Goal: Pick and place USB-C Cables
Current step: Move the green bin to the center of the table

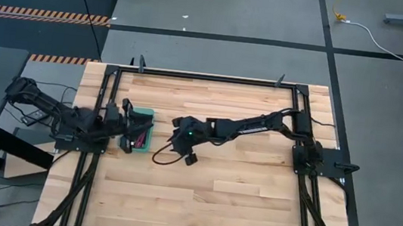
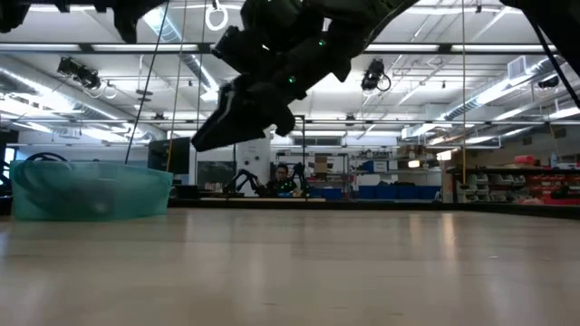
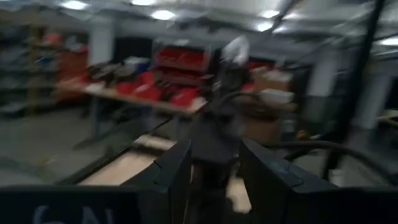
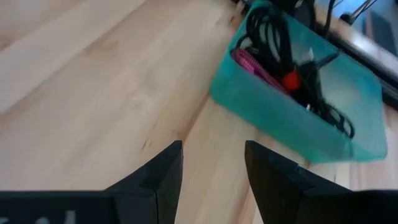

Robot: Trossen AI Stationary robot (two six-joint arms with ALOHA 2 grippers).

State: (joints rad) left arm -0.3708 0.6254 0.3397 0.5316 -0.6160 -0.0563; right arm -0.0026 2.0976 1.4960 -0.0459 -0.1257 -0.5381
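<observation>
The bundled black and magenta USB-C cables are seen gathered inside the shallow teal plastic tray. The right gripper, fingers apart and empty, is held nearby (placing looks finished); withdrawal is called for next.

Right hand hovers with fingers apart and empty; left hand likewise parted.

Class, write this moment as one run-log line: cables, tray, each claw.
cables: in teal tray | right claw: open, empty, beside tray | left claw: open, empty, at tray's other side
</observation>
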